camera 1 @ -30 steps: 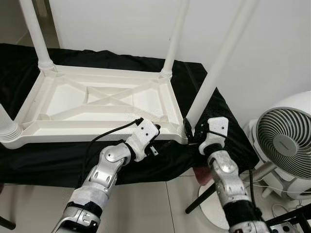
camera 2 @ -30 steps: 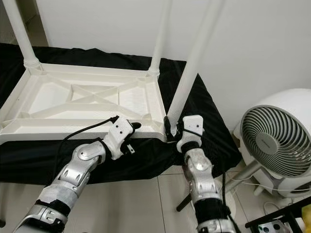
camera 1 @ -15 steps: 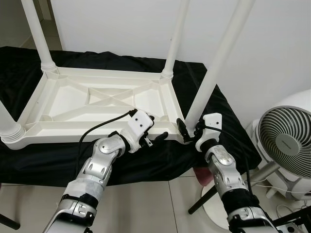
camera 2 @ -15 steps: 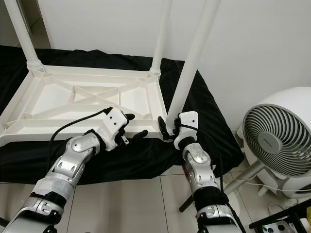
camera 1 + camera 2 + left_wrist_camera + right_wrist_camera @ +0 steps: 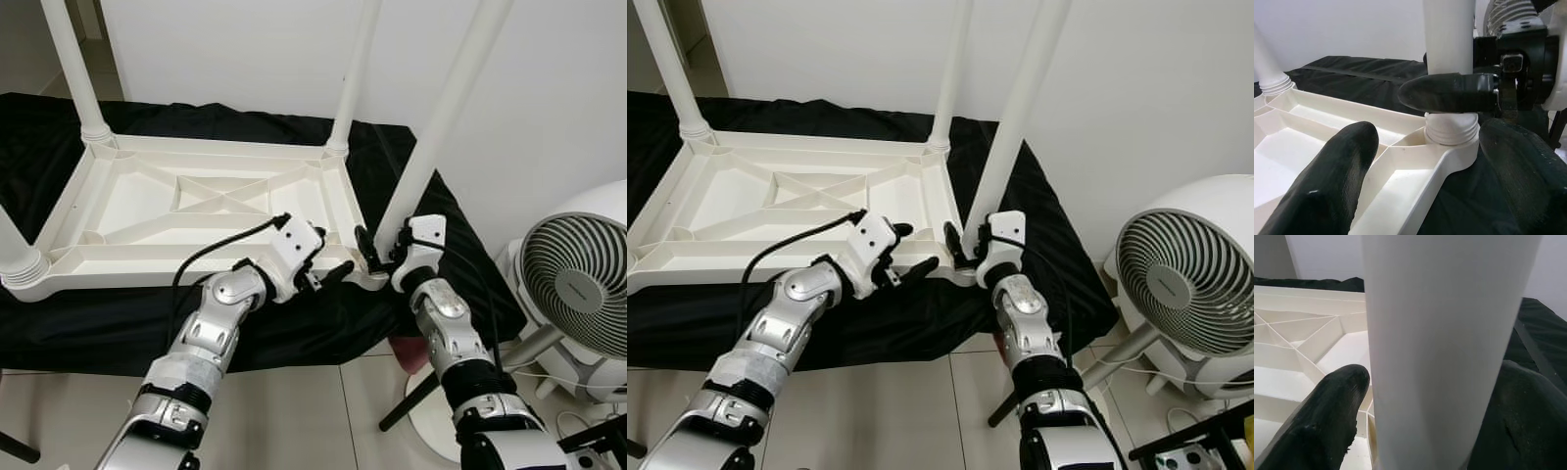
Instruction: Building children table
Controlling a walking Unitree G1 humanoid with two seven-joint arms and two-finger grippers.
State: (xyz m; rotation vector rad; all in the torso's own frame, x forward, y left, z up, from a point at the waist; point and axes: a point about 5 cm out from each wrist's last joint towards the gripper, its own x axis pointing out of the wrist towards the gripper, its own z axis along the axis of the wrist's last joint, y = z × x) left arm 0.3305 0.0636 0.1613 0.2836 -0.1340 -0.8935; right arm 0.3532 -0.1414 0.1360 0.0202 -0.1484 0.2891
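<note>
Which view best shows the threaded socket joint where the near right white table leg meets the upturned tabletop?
The left wrist view: the leg's ribbed collar sits seated in the corner socket. The eye views show that joint small, partly behind the right gripper. The right wrist view shows the white leg up close, its base cut off.

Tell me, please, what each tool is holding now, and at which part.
The right tool is open around the near-right table leg at its lower end, just above the corner socket. The left tool is open at the table frame edge, holding nothing.

silver jointed arms | white wrist housings | black cables | long black fingers (image 5: 1334,181)
</note>
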